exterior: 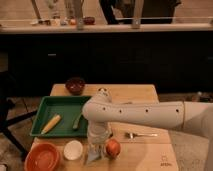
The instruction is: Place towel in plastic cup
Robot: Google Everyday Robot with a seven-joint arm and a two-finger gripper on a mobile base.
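Note:
My gripper points straight down over the front of the wooden table, between the white cup and the apple-like fruit. The arm reaches in from the right and bends at an elbow above the gripper. The pale grey-blue towel sits directly below the gripper, touching its tip and widening toward the table's front edge. Whether it hangs from the gripper or rests on something cannot be told. The plastic cup is hidden, with the gripper and towel covering the spot beneath them.
An apple-like fruit lies just right of the towel, a white cup just left, and an orange bowl at the front left corner. A green tray holds a yellow piece and a green piece. Behind it stands a dark bowl. A fork lies to the right.

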